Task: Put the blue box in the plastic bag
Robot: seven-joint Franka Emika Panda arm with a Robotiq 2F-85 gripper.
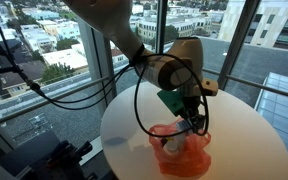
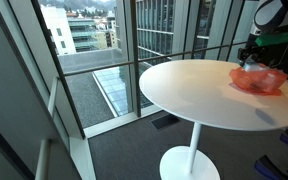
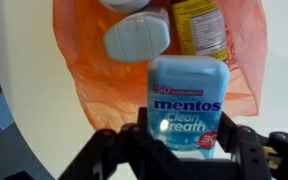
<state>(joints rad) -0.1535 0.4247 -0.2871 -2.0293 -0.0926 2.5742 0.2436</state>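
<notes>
In the wrist view the end effector (image 3: 189, 142) squeezed the blue Mentos box (image 3: 187, 100) between its two fingers, low in the middle of the frame. The top of the box sat in front of the near edge of the orange plastic bag (image 3: 84, 75), which lay on the round white counter (image 3: 49, 130). A pale blue tub (image 3: 137, 38) and a yellow-label bottle (image 3: 199, 25) were in the bag, at the top of the frame. If the box were let go here, it might hit the thin edge or bump those things and slide onto the counter. The soft bag could also fold closed.
</notes>
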